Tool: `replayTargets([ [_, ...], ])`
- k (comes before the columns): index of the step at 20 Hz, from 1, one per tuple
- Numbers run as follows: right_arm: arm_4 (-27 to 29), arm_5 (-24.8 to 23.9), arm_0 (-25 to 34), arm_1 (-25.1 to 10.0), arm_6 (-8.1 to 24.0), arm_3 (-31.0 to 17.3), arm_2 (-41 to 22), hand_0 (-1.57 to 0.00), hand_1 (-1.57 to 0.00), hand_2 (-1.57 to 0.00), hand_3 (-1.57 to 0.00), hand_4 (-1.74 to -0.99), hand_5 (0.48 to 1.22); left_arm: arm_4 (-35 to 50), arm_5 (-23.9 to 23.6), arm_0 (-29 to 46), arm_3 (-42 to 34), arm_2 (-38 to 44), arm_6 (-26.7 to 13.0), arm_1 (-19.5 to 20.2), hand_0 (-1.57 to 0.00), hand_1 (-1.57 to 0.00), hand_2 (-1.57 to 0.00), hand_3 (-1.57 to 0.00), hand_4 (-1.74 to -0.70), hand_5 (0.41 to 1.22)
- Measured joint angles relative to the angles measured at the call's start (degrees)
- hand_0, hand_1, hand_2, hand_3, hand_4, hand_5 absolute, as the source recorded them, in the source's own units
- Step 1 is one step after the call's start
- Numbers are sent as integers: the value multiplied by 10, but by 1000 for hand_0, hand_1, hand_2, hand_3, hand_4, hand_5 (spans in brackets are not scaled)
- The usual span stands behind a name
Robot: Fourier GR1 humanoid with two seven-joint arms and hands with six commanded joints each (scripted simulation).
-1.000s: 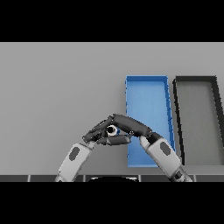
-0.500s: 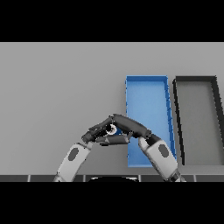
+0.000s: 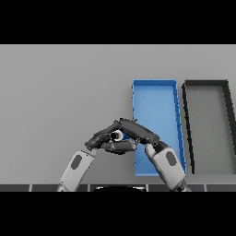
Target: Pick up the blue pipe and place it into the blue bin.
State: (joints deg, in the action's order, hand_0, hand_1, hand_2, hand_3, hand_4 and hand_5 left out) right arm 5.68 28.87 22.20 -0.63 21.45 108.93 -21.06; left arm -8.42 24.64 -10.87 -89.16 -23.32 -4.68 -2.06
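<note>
Only the pale collar, the black end and a bit of the blue body of the pipe show, between my hands just left of the blue bin (image 3: pixel 154 103). My right hand (image 3: pixel 138 131) reaches left from the bin's near corner, its fingers lying over the pipe and its thumb curled under it. The rest of the pipe is hidden by that hand. My left hand (image 3: pixel 99 139) comes in from the lower left, its fingers closed round the pipe and meeting the right hand's fingertips. The blue bin is long, open-topped and holds nothing.
A black bin (image 3: pixel 205 120) of the same shape stands right of the blue one, with a narrow gap between them. Grey table stretches to the left and to the back.
My right hand has crept slightly left and settled closer round the pipe. The left hand and both bins have stayed put.
</note>
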Motion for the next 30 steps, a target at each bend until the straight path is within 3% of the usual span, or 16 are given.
replayTargets([
  [2, 5, -5, 9, 10, 1, 3, 12, -1571, -1571, -1571, -1571, -1497, 1221, 6, -1, -3, -2, 3, -17, -4, -25, -24, -23, -18, -970, 531],
  [4, 31, -6, 17, 23, 21, 11, 23, -1571, -1571, -1571, -1571, -1495, 1221, -3, -5, 5, 5, -2, -10, -3, -16, -15, -14, -11, -969, 512],
  [5, 54, -10, 30, 28, 41, 17, 35, -1571, -1571, -1571, -1571, -1495, 1221, -4, -7, -4, 7, 0, -27, -7, -13, -12, -11, -9, -968, 501],
  [8, 126, -48, 84, 35, 117, 32, 79, -1571, -1571, -1571, -1571, -1494, 1221, -8, -9, 1, 5, -4, -20, -5, -6, -5, -5, -4, -971, 485],
  [10, 162, -75, 130, 11, 133, 18, 104, -1571, -1571, -1571, -1571, -1496, 1221, -5, -6, 1, 3, -1, -22, -2, -3, -3, -3, -2, -961, 475],
  [13, 239, -145, 227, -39, 127, -2, 142, -1571, -1571, -1571, -1571, -1497, 1221, -5, -5, 8, -8, -4, -21, 2, -1, -1, -1, -1, -951, 473],
  [15, 234, -175, 270, -60, 128, -28, 188, -1571, -1571, -1571, -1571, -1498, 1221, -11, -8, 7, -9, -8, -17, -1, 0, 0, 0, 0, -947, 468],
  [20, 175, -179, 299, -111, 116, -93, 258, -1571, -1571, -1571, -1571, -1498, 1221, -5, -6, 20, -30, -1, -14, 16, 1, 1, 1, 1, -950, 472],
  [26, 116, -159, 211, -133, 135, -114, 301, -1571, -1571, -1571, -1571, -1499, 1221, -1, -6, 13, -29, 4, -25, 16, 1, 1, 1, 1, -943, 465],
  [30, 85, -181, 144, -154, 135, -132, 285, -1571, -1571, -1571, -1571, -1500, 1221, -7, -12, 15, -24, 2, -20, 11, 1, 1, 1, 1, -935, 460],
])
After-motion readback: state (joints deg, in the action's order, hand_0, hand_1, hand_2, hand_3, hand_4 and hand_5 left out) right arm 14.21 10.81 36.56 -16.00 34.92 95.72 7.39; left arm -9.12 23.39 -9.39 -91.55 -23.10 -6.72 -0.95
